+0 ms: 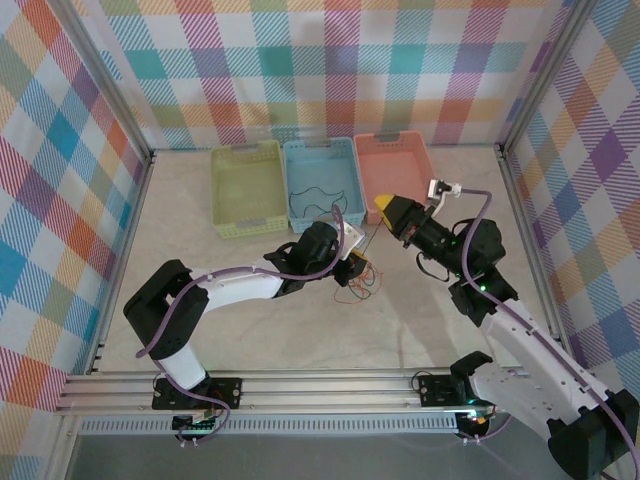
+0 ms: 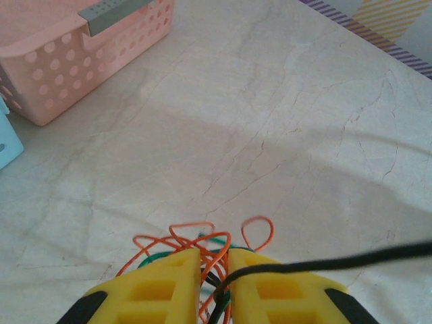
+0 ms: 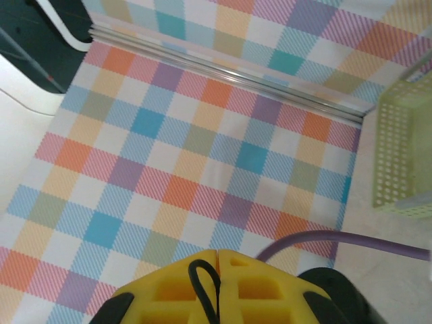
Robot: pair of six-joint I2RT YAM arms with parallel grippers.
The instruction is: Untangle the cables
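The left fingers [image 2: 194, 271] stand part open around cables of the tangle [image 2: 196, 239]; right fingers [image 3: 231, 270], at one o'clock, clamp a black cable [image 2: 351, 260] — pulling apart may tighten the knot.

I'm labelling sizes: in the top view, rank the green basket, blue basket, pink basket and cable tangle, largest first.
1. Green basket, blue basket and pink basket: look alike, unranked.
2. Cable tangle: clearly smallest.

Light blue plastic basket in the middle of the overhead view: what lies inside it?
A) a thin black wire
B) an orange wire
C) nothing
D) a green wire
A: a thin black wire curls across the floor of the light blue plastic basket.
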